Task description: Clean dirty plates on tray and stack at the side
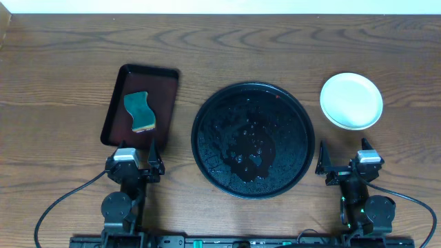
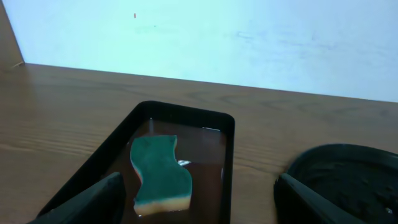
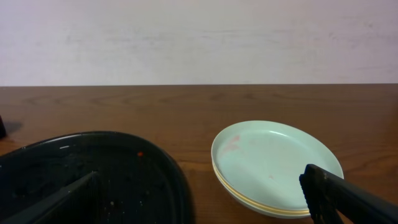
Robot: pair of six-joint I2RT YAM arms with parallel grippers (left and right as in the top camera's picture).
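**Overhead.** The tray (image 1: 196,138) sits mid-bench and carries no plates, only a wet, speckled sheen. The dirty plates (image 1: 351,100) are stacked on the bench (image 1: 69,69) just off the tray's upper-right edge, not touching it. On the tray's opposite side, close by, is a brown rectangular tray (image 1: 114,103) holding a green sponge (image 1: 140,111). The left end effector (image 1: 136,148) waits at the near end of the brown tray and the right end effector (image 1: 343,157) just off the black tray's lower right. Both have their fingers spread and hold nothing. The stack lies straight ahead of the right end effector, so the right arm is much the nearer to it. Being round, the plates have no long axis to line up with.

**Left wrist.** The left end effector (image 2: 199,180) is apart and empty. The sponge (image 2: 158,171) lies ahead and slightly left in shallow water, its long axis pointing away from the fingers. The brown tray's rim (image 2: 229,162) separates it from the black tray (image 2: 348,168), which shows at the right edge.

**Right wrist.** The right end effector (image 3: 200,174) is open and empty. The stack (image 3: 273,158) lies ahead and to the right, beside the tray (image 3: 93,162), with a mint plate on top and a yellow rim beneath. The top plate shows a faint pinkish trace, so I judge it may need another wipe.

No brand, label or writing can be read in any view.
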